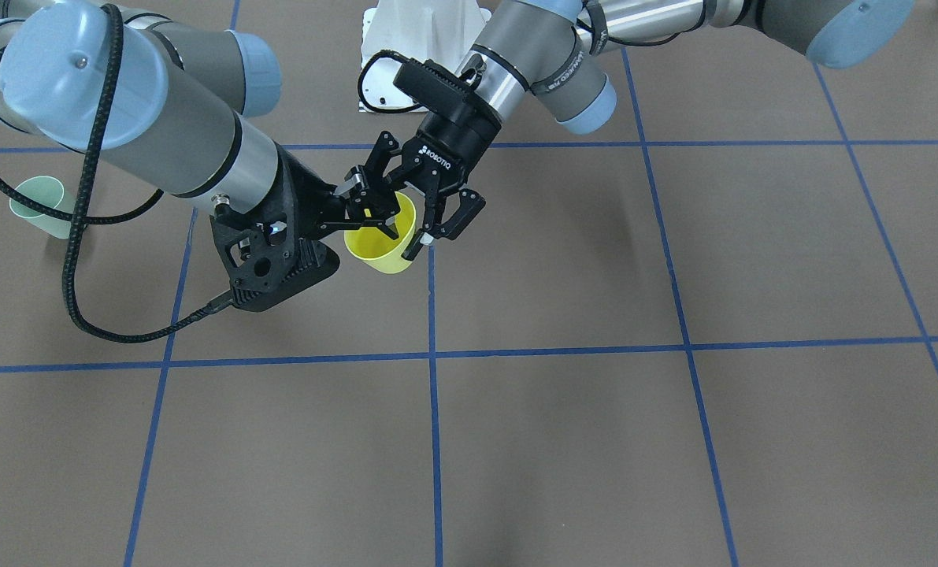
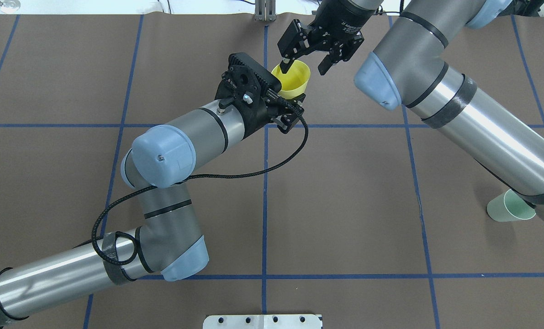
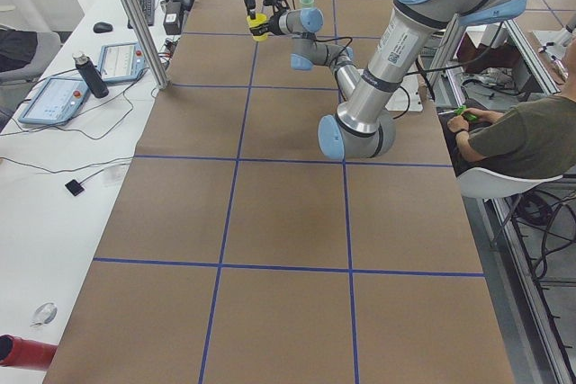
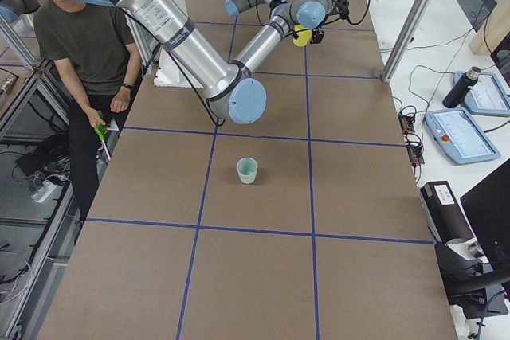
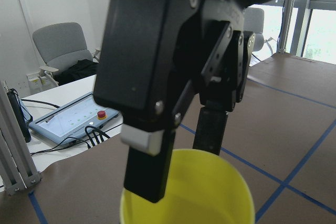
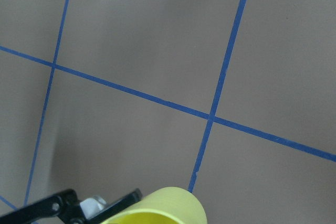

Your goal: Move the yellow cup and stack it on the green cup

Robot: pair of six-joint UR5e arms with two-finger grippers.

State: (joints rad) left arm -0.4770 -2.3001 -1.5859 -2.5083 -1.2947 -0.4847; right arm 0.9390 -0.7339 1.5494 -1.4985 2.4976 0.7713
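Note:
The yellow cup [image 2: 292, 82] is held in the air over the far middle of the table, roughly upright with its mouth up; it also shows in the front view [image 1: 382, 240]. My left gripper [image 2: 292, 98] is shut on its lower body from the side. My right gripper [image 2: 304, 67] is open at the rim, one finger inside the cup and the other outside, as the left wrist view [image 5: 178, 161] shows. The green cup [image 2: 509, 206] stands alone on the table by my right arm's lower link, far from both grippers [image 1: 39, 206].
The left wrist's black cable [image 2: 253, 171] loops over the table's middle. My right arm's long silver link [image 2: 482, 128] spans the right half. An operator [image 4: 80, 45] is on the robot's side of the table. A side desk [image 3: 81, 87] holds tablets and a bottle.

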